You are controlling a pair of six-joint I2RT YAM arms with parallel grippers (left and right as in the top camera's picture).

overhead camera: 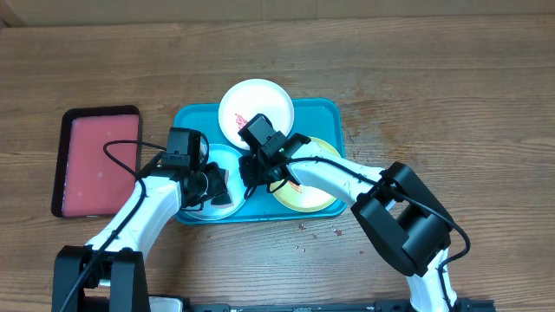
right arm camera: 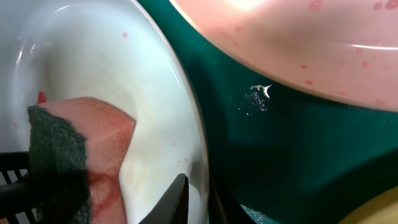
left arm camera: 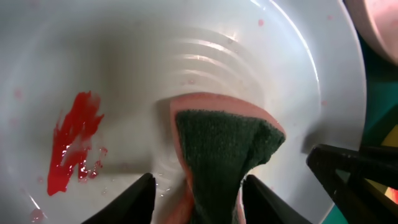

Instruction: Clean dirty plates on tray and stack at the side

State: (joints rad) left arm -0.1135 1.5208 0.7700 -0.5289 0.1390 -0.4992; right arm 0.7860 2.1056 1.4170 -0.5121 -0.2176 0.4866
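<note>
The pale blue plate (overhead camera: 227,158) lies at the front left of the teal tray (overhead camera: 192,118). My left gripper (overhead camera: 217,186) is part open around a pink sponge with a green scouring face (left arm camera: 224,149) on this plate (left arm camera: 124,62), next to a red smear (left arm camera: 71,140). My right gripper (overhead camera: 251,173) is shut on the same plate's rim (right arm camera: 193,143), one finger inside and one under the edge (right arm camera: 196,196). The white plate (overhead camera: 260,102) lies at the back of the tray. The yellow-green plate (overhead camera: 316,198) lies at the right, partly under my right arm.
A dark-rimmed red tray (overhead camera: 97,160) stands left of the teal tray, with no sponge on it. Small crumbs lie on the wooden table (overhead camera: 303,227) in front of the teal tray. The white plate's rim (right arm camera: 298,31) shows speckles in the right wrist view.
</note>
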